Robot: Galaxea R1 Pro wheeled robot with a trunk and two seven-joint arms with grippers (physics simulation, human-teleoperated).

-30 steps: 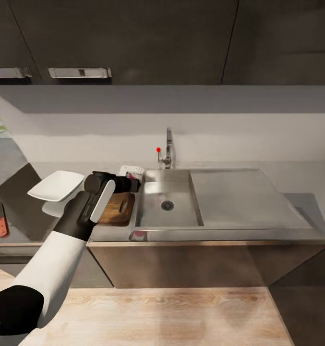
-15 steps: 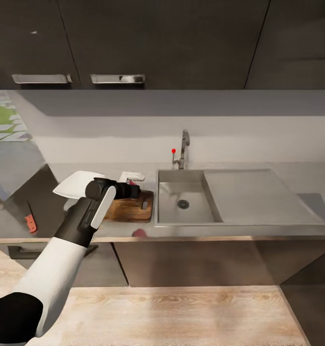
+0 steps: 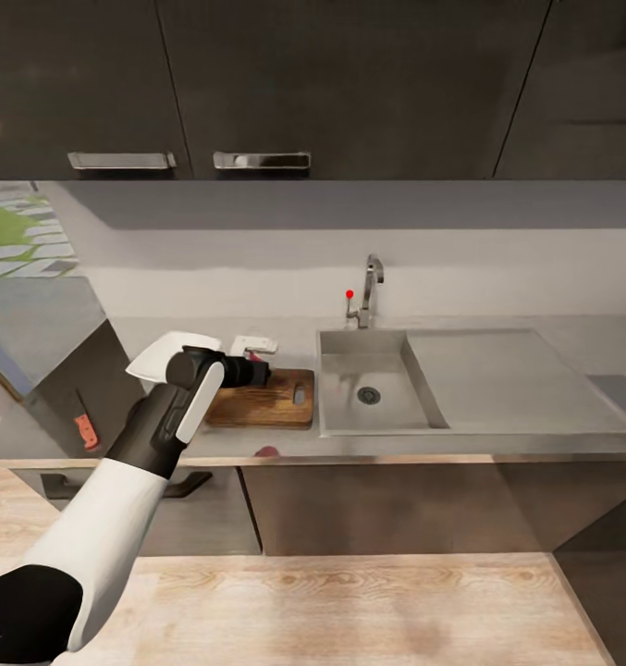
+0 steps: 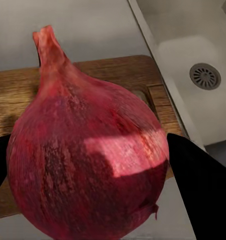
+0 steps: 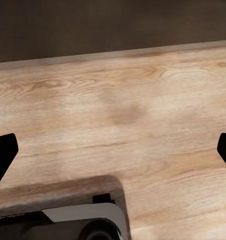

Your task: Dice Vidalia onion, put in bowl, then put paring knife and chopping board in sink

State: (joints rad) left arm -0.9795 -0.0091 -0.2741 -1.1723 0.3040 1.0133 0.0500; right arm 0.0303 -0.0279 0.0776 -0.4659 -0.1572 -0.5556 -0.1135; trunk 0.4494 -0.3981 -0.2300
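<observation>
My left gripper (image 4: 100, 172) is shut on the onion (image 4: 87, 150), a dark red, papery-skinned bulb held between both black fingers. Below it lies the wooden chopping board (image 4: 22, 95). In the head view the left gripper (image 3: 250, 371) hovers over the back left part of the chopping board (image 3: 276, 407), just left of the grey sink (image 3: 349, 370) with its round drain (image 3: 369, 395). The white bowl (image 3: 165, 355) sits behind my wrist. The paring knife (image 3: 85, 424), red-handled, lies on the dark countertop (image 3: 63, 388) at far left. My right gripper (image 5: 113, 150) is open over the wood floor.
A chrome tap (image 3: 372, 289) with a red knob stands behind the basin, and a flat drainboard (image 3: 507, 375) stretches right of it. A small white object (image 3: 254, 345) lies behind the board. Dark wall cabinets (image 3: 349, 83) hang overhead. Grey cabinet fronts (image 3: 396, 504) meet the wood floor (image 3: 349, 610).
The whole picture has shifted right and shrunk a little, so the camera has moved. My left gripper keeps the onion above the board.
</observation>
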